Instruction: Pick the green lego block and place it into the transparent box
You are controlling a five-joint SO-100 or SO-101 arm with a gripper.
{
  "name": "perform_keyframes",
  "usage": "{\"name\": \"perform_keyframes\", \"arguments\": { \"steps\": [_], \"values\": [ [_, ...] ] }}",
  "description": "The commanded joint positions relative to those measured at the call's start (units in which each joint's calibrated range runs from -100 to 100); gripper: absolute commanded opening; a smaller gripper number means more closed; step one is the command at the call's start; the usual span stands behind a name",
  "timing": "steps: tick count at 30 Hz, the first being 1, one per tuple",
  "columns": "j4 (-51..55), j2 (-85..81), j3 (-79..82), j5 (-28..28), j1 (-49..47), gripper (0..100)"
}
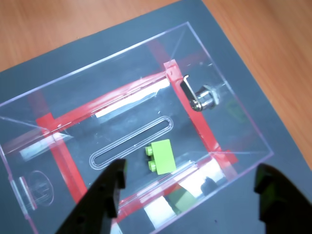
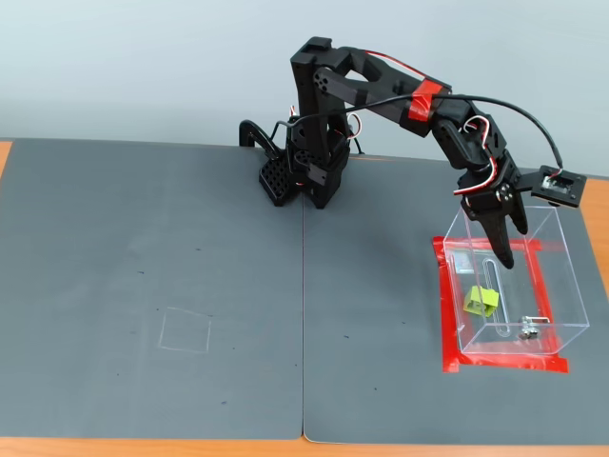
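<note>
The green lego block (image 1: 162, 156) lies inside the transparent box (image 1: 229, 92), on its floor near the long slot (image 1: 131, 141); it also shows in the fixed view (image 2: 481, 301), inside the box (image 2: 561, 286). My gripper (image 1: 190, 187) is open and empty, its two black fingers apart above the box. In the fixed view the gripper (image 2: 502, 238) hangs over the box's far side, clear of the block. The box stands on red tape (image 2: 443, 314), and its metal fitting (image 1: 204, 97) sits on one wall.
Dark grey mats (image 2: 190, 286) cover the wooden table (image 1: 58, 24). A faint square outline (image 2: 186, 330) is marked on the left mat. The arm's base (image 2: 304, 171) stands at the back centre.
</note>
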Motion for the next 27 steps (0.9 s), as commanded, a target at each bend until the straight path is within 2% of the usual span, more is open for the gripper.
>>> {"name": "perform_keyframes", "arguments": {
  "steps": [1, 9, 18, 27],
  "values": [
    [-0.4, -2.5, -2.6, 0.3, 0.8, 22],
    [0.1, -8.7, -1.7, 0.3, 6.6, 2],
    [0.1, -16.0, 0.9, 0.3, 18.0, 2],
    [0.1, -31.7, 15.5, 0.0, 30.0, 2]
  ]
}}
